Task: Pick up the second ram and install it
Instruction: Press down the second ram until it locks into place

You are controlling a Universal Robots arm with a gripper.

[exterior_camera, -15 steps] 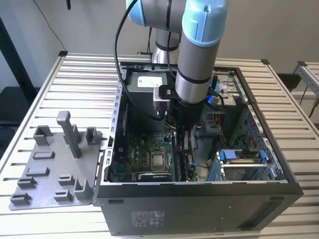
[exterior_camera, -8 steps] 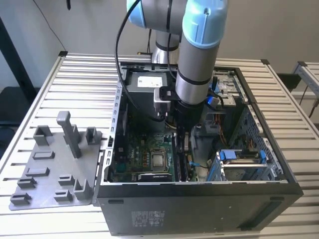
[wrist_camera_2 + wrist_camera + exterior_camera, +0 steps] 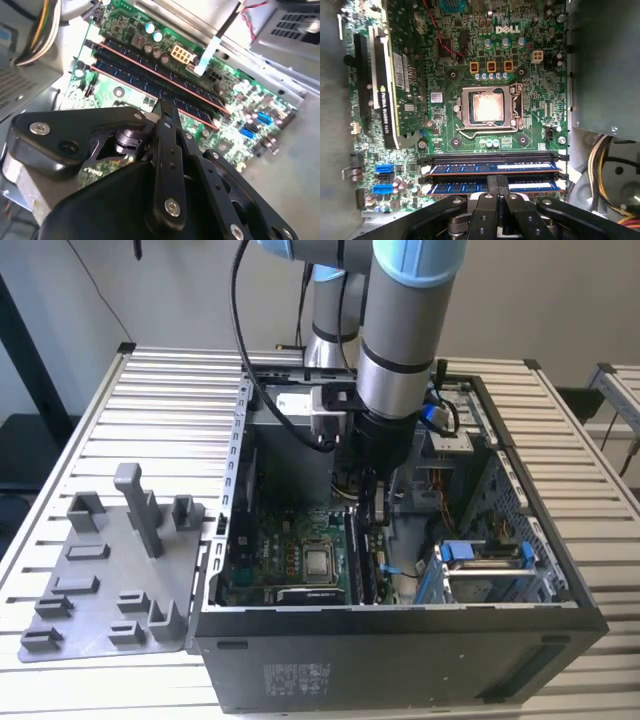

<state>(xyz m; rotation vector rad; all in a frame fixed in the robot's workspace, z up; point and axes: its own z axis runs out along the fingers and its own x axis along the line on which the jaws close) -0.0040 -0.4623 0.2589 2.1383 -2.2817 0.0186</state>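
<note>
My gripper (image 3: 372, 498) reaches down inside the open computer case (image 3: 400, 625), over the memory slots. In both wrist views its two black fingers stand pressed together, shut, with nothing between them. The tips (image 3: 496, 181) (image 3: 163, 106) rest on the top edge of the second ram (image 3: 455, 188) (image 3: 131, 84), a long dark stick lying in the slot nearer the processor socket. Another stick (image 3: 490, 168) (image 3: 165, 70) sits in the slot beside it, away from the processor socket (image 3: 487, 107).
A grey tray (image 3: 100, 570) with posts lies on the slatted table at the exterior view's left, beside the case. Inside the case a graphics card (image 3: 382, 85) stands upright, a cable bundle (image 3: 602, 165) hangs near the slots, and a blue drive cage (image 3: 480, 560) fills one corner.
</note>
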